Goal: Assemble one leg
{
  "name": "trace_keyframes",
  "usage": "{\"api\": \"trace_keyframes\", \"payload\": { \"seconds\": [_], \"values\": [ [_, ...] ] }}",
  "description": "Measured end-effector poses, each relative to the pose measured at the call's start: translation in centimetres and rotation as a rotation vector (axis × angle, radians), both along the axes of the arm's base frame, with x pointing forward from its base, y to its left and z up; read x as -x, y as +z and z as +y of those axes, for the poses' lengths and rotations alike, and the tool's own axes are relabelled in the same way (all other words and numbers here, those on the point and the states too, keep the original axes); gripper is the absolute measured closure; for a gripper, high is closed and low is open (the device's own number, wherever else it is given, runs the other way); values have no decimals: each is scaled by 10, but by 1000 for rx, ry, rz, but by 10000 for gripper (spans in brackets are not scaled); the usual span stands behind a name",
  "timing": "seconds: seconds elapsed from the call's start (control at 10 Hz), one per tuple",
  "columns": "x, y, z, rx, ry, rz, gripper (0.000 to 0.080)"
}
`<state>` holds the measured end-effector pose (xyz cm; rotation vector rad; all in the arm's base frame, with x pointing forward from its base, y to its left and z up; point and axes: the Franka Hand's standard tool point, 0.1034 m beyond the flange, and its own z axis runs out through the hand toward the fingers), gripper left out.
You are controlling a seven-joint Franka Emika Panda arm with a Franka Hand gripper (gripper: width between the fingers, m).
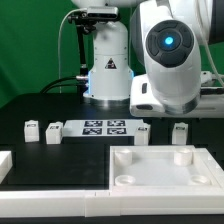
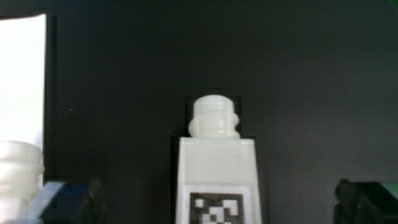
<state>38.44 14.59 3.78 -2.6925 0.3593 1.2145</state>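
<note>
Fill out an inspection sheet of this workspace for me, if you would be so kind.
surface: black table; the marker board lies flat on it.
job's things: four legs upright, two on each side of the board; white panel with round sockets.
clutter: white part, cut off at the frame edge.
grippers: gripper open, fingers clear of the leg between them.
cables: grey cable beside the arm base.
surroundings: green backdrop.

leg: tag cut by frame edge | fingertips: dark, blurred, cropped | panel: right side cut off | white part, exterior view's left: mostly out of frame
</note>
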Motion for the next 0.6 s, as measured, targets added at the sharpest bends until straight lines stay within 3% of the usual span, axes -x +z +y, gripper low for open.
{"api": "trace_keyframes", "payload": {
  "seconds": [0.2, 0.6],
  "values": [
    [6, -17, 5, 27, -12, -4, 150],
    [12, -29, 1, 31, -17, 2, 150]
  ]
}}
